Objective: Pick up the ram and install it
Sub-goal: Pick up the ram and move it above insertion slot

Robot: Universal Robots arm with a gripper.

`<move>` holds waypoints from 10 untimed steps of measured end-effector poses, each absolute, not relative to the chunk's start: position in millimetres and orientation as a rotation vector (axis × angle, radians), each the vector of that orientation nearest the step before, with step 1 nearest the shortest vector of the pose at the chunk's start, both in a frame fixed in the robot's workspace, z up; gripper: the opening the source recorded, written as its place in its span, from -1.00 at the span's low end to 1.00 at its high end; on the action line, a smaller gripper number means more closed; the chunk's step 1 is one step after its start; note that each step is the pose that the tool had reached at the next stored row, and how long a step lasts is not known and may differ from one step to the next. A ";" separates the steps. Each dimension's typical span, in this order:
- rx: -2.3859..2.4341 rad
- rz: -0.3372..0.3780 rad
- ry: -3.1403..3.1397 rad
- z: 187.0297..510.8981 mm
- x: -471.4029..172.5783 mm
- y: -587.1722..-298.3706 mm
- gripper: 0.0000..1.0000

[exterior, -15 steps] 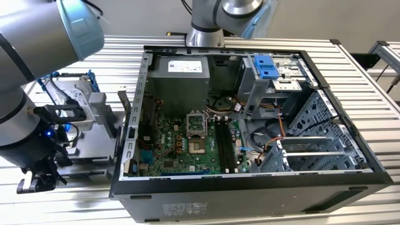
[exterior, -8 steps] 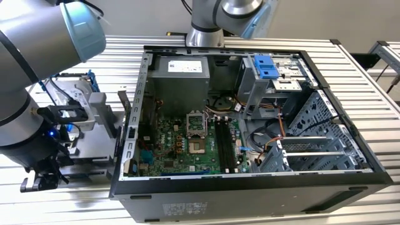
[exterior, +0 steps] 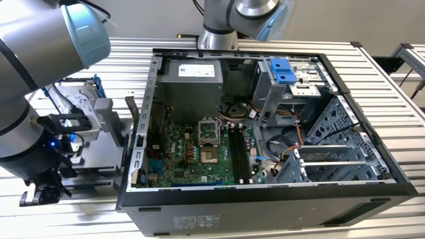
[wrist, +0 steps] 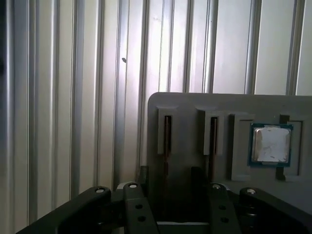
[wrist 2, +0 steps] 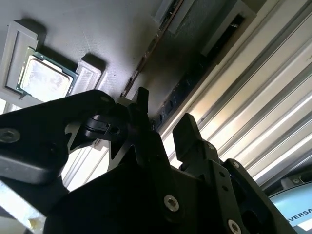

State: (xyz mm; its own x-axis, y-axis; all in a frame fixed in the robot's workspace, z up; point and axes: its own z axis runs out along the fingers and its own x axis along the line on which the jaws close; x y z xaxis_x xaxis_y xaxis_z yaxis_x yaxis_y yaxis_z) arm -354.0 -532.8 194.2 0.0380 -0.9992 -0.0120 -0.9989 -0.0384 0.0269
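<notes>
Black two-fingered gripper (wrist: 170, 178) is hovering with jaws spread in the first wrist view. The thin dark ram stick (wrist: 167, 139) is standing in a slotted grey plastic holder (wrist: 195, 105) just ahead of the gap, and the ribbed metal table (wrist: 73, 97) is lying bare beyond. In the second wrist view, the ram stick (wrist 2: 146, 56) is sitting just past the fingertips (wrist 2: 187, 129). In the exterior view, the holder (exterior: 103, 112) is crowding the open black computer case (exterior: 265, 209).

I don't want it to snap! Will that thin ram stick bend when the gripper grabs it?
Probably stiff: the ram is a thin board standing on edge in a grey holder slot. Likely light, being so thin. It may jam if pulled crooked.
</notes>
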 end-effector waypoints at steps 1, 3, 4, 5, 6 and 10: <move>2.257 -0.043 -2.169 193.8 -354.0 -533.0 1.00; 2.261 -0.043 -2.165 193.3 -354.0 -533.3 1.00; 2.262 -0.043 -2.163 193.3 -354.0 -533.4 1.00; 2.262 -0.043 -2.163 193.3 -353.9 -533.4 1.00; 2.263 -0.043 -2.163 193.3 -354.0 -533.4 1.00; 2.263 -0.043 -2.163 193.2 -354.0 -533.4 1.00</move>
